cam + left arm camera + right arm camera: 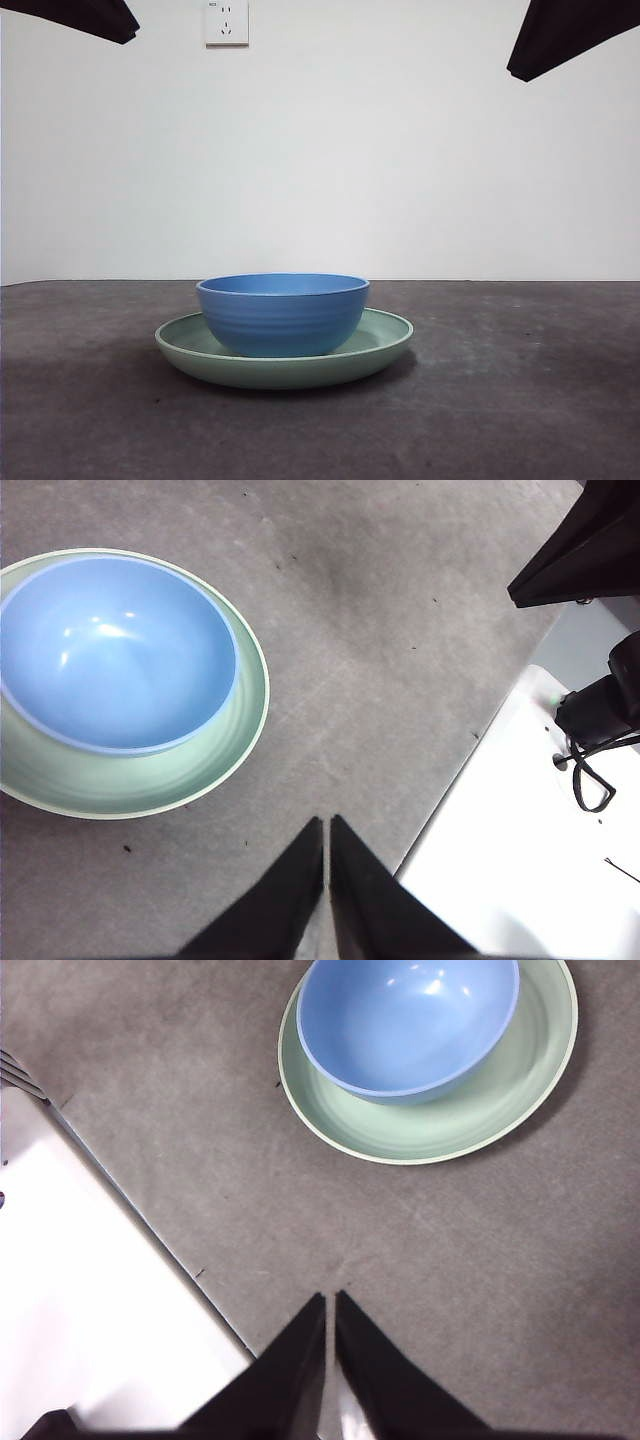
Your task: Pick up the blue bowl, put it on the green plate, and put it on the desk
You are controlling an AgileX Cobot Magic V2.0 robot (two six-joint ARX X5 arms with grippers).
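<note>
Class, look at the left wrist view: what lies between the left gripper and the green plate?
Nothing: only bare desk separates the left gripper from the green plate, which carries the blue bowl.

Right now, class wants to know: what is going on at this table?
Nothing is being handled. The blue bowl sits inside the green plate on the desk. Both arms wait above and apart from the dishes: the left tool and the right tool are shut and hold nothing.
</note>
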